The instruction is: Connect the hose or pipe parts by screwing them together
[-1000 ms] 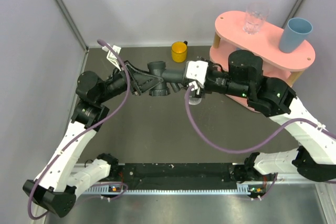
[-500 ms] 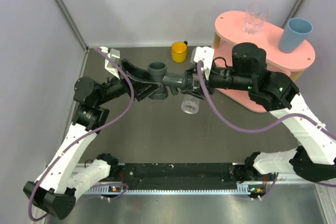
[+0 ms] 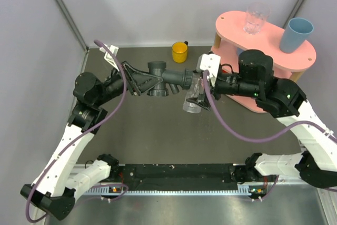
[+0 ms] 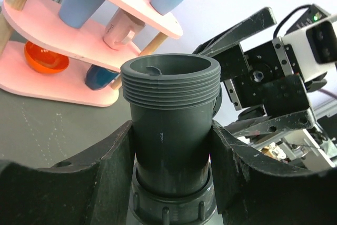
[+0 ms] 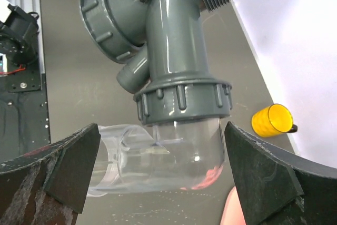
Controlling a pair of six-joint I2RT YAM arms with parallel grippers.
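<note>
My left gripper point(image 3: 156, 84) is shut on the dark grey T-shaped fitting point(image 3: 164, 77) and holds it above the table. In the left wrist view its fingers point(image 4: 105, 177) press both sides of the fitting's body point(image 4: 169, 130), below the threaded end. The clear elbow piece point(image 3: 191, 98) hangs from the fitting's right end by its grey collar point(image 3: 188, 79). My right gripper point(image 3: 198, 94) stands open around the clear piece. In the right wrist view the collar point(image 5: 184, 101) and the clear elbow point(image 5: 158, 156) lie between the right gripper's point(image 5: 162, 146) spread fingers point(image 5: 73, 167), which touch neither.
A yellow cup point(image 3: 179, 51) stands on the table behind the fitting. The pink three-level rack point(image 3: 231, 30) at the back right carries a drinking glass point(image 3: 256, 18) and a blue cup point(image 3: 296, 35). Grey walls close in the left and back.
The right gripper has opened and let go of the clear piece, and its wrist has turned. The left arm still holds the fitting, shifted slightly.
</note>
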